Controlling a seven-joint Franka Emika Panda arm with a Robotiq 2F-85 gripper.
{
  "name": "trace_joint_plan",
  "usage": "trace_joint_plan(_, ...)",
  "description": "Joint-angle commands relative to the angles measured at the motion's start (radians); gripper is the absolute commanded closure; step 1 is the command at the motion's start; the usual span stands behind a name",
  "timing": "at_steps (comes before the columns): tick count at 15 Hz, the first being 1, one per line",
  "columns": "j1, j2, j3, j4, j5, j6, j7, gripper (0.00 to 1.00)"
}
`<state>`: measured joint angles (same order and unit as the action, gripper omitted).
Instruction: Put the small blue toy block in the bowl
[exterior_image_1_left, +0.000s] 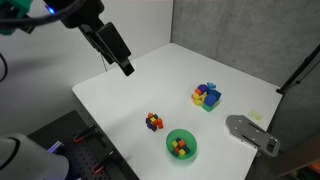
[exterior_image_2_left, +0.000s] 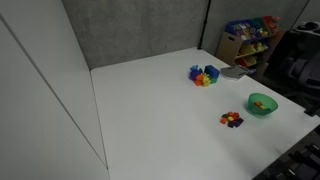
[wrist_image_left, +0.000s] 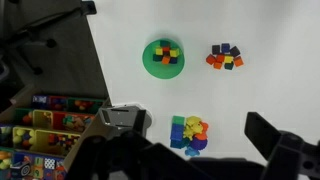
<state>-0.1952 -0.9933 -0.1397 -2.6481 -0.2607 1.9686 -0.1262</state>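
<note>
Overhead, the black Robotiq gripper (exterior_image_1_left: 122, 62) hangs well above the white table (exterior_image_1_left: 115, 100), touching nothing. In the wrist view its 2 fingers (wrist_image_left: 262, 130) stand wide apart with nothing clamped between them.

The tiny dark blue cube (wrist_image_left: 224, 49) sits in a little heap of tiny red, orange and yellow blocks (exterior_image_1_left: 153, 122) on the tabletop. At this size I can't be sure how many dark cubes the heap holds.

The small round bright green bowl (exterior_image_1_left: 181, 144) stands just beside that heap, apart from it, with a few tiny coloured blocks inside.

A larger multicoloured block pile (exterior_image_2_left: 204, 75) lies further off. A flat grey metal plate (exterior_image_1_left: 250, 132) rests near the table edge.
</note>
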Motion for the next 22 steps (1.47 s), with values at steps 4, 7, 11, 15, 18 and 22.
trace_joint_plan(4, 0.027, 0.05, -0.005, 0.037, 0.015, -0.028, 0.007, 0.0)
trace_joint_plan(7, 0.059, 0.114, -0.014, 0.073, 0.048, -0.052, -0.004, 0.0)
trace_joint_plan(11, 0.096, 0.24, -0.027, 0.134, 0.117, -0.056, -0.007, 0.0)
trace_joint_plan(15, 0.122, 0.418, -0.047, 0.206, 0.202, -0.058, -0.015, 0.0)
trace_joint_plan(18, 0.125, 0.548, -0.047, 0.244, 0.252, -0.047, -0.014, 0.0)
trace_joint_plan(22, 0.12, 0.675, -0.028, 0.267, 0.286, -0.005, -0.007, 0.0)
